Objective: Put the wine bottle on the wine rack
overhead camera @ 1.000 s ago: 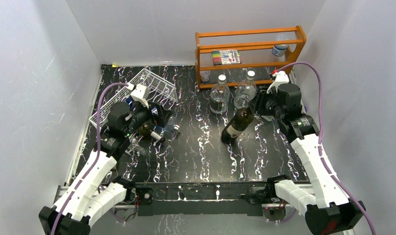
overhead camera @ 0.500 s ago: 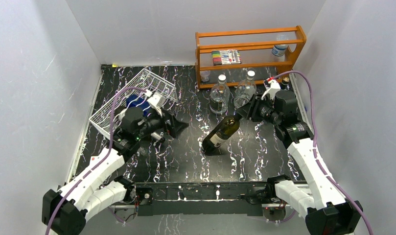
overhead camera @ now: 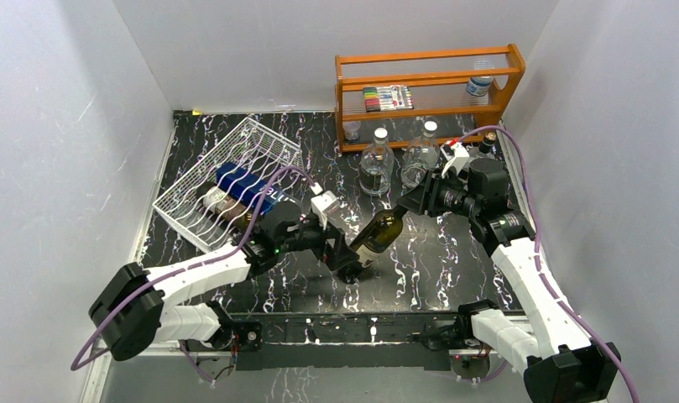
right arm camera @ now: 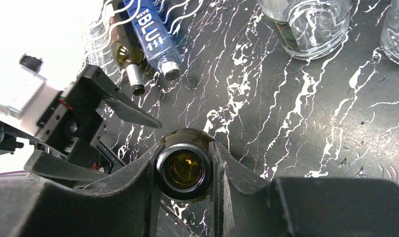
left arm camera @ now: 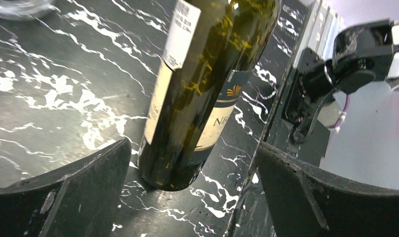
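The dark green wine bottle (overhead camera: 378, 232) leans steeply right at mid-table, its base on the black marbled tabletop. My right gripper (overhead camera: 405, 204) is shut on the bottle's neck; the right wrist view shows the open mouth (right arm camera: 183, 169) pinched between the fingers (right arm camera: 138, 177). My left gripper (overhead camera: 348, 259) is open with one jaw on each side of the bottle's base (left arm camera: 177, 163), without touching it. The white wire wine rack (overhead camera: 193, 180) stands at the back left and holds a blue-labelled bottle (overhead camera: 248, 189) and a dark bottle (overhead camera: 218, 203).
An orange wooden shelf (overhead camera: 428, 88) with markers and a small bottle stands at the back right. Two clear glass bottles (overhead camera: 377, 164) (overhead camera: 420, 155) stand in front of it, close behind the right gripper. White walls enclose the table.
My left arm swung right from the rack to the bottle's base, jaws open. My right gripper moved the wine bottle a little to the left and to the front.
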`<state>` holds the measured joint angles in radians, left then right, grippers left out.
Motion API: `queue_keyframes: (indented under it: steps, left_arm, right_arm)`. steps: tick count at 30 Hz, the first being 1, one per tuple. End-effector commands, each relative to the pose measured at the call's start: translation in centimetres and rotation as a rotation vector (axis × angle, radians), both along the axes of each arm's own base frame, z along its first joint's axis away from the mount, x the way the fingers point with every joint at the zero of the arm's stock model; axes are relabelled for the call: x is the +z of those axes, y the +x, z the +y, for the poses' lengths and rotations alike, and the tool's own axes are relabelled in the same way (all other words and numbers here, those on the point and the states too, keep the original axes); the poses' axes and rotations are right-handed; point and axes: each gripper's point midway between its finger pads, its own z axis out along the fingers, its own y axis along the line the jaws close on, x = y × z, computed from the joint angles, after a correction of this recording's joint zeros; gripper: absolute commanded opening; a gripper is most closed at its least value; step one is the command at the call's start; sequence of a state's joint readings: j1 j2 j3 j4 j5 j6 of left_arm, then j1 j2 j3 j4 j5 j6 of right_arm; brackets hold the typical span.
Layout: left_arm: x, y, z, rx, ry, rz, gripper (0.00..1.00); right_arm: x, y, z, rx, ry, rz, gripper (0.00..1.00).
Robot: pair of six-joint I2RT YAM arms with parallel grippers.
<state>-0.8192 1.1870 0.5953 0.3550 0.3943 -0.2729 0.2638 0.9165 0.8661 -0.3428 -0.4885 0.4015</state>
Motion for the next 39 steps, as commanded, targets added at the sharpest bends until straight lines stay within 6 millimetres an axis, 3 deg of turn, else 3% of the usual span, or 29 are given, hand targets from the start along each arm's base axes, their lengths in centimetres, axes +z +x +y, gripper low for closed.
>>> queue_keyframes:
  steps: [1,6,17,26,32,36,39]
  left_arm:
    - [0.3,-0.1,-1.5,-0.021,-0.035,-0.023,0.98]
    - [0.5,-0.8,-3.3,-0.093,-0.09,0.033,0.98]
    - [-0.9,0.1,-4.6,-0.09,-0.057,0.016,0.98]
    - [0.4,-0.5,-5.6,-0.153,-0.114,-0.004,0.98]
    - [1.6,-1.3,-5.5,-0.202,-0.156,-0.048,0.98]
    - [2.2,-1.8,-5.4,-0.256,-0.149,-0.103,0.8]
    - [3.7,-1.5,-4.9,-0.25,-0.143,-0.19,0.64]
  right_arm:
    - [2.9,-0.6,1.1,0.09,0.056,-0.094,0.0]
    - [3.5,-1.1,1.7,0.139,0.08,-0.125,0.0]
    - [6.3,-2.0,2.4,0.167,0.176,-0.163,0.0]
    - [8.7,-3.1,3.2,0.216,0.277,-0.186,0.0]
    - [9.1,-3.4,3.2,0.231,0.286,-0.193,0.0]
    - [9.2,-3.6,3.3,0.24,0.292,-0.2,0.0]
    - [9.1,-3.6,3.3,0.24,0.288,-0.2,0.0]
